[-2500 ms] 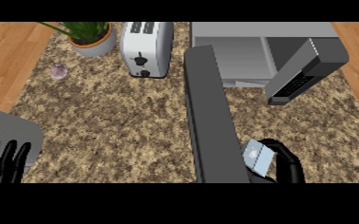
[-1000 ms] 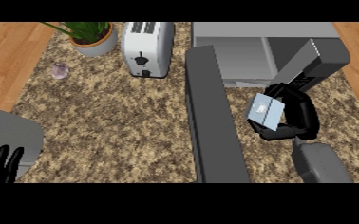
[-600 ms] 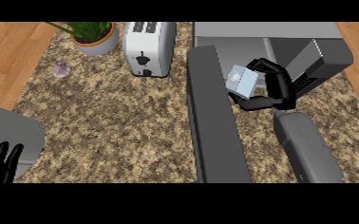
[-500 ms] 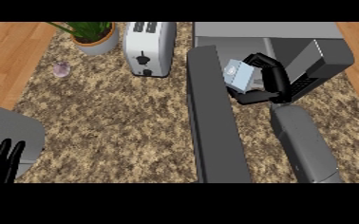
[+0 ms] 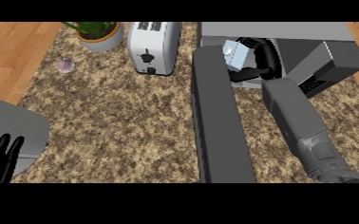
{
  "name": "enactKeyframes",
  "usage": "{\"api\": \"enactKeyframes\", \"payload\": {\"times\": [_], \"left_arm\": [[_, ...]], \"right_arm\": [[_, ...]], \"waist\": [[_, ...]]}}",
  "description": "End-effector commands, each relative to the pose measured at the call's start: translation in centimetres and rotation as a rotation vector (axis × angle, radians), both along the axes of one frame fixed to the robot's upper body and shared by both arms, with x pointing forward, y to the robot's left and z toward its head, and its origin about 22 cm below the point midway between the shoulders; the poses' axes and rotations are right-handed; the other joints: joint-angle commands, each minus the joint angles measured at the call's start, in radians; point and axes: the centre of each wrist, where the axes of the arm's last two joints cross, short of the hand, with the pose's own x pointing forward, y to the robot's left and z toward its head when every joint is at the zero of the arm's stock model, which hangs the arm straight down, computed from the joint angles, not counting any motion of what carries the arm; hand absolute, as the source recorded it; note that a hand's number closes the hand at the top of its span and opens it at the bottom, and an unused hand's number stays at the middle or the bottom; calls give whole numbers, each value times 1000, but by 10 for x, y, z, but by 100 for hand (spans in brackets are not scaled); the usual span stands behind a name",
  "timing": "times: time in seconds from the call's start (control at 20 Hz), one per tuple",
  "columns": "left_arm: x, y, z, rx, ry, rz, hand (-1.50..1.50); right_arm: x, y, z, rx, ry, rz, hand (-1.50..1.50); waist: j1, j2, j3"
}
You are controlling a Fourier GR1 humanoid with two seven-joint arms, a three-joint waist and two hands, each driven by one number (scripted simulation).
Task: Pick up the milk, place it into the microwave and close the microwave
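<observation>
- At the microwave's mouth, upper right of the head view: the right hand has its fingers curled round the milk, a small pale-blue carton.
- Carton sits tilted in the grasp, at the threshold of the cavity, close to the left side of the opening. Whether it is over the cavity floor or just short of it cannot be told from this angle.
- Microwave door is swung fully open, a long dark-grey slab reaching toward the view's lower edge, just left of the right forearm.
- Left hand rests at the lower-left edge, fingers straight and up, holding nothing.
- On the speckled bench: toaster, potted plant, and a small purple object near the left edge, all well apart from the work.
- Step in hand, by judgement: carrying the milk inside; release and closing not yet done.
- Risk: the carton is tilted, so letting go as it stands could tip it on its side.
- Risk: it rides near the left frame of the opening; a drift leftward could knock it against the frame or door hinge side.
- Risk: set too near the threshold, the carton could block the door from shutting.
- Risk: the forearm lies alongside the door; withdrawing carelessly could nudge it.
</observation>
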Motion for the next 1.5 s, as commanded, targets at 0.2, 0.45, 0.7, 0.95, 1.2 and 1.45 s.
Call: {"api": "enactKeyframes", "payload": {"times": [0.2,0.45,0.7,0.95,1.2,1.45], "left_arm": [[8,-17,6,-7,-14,-41,-150],[26,-7,-3,3,-41,-74,-150],[24,-7,1,8,-20,-95,-150],[26,-10,11,47,-49,-98,-150],[35,-7,13,83,-45,-98,-150],[37,-15,11,91,-37,-105,-150]], "right_arm": [[20,11,20,-72,-48,-56,150],[31,-6,45,-188,-89,-124,150],[36,-2,53,-162,-53,-210,150],[34,0,47,-123,-26,-430,150],[35,-19,52,-349,-146,-517,-150],[33,-11,46,-408,-157,-562,-150]], "waist": [[35,13,1],[60,31,0],[83,38,1],[109,49,2],[117,62,-1],[136,69,2]]}}
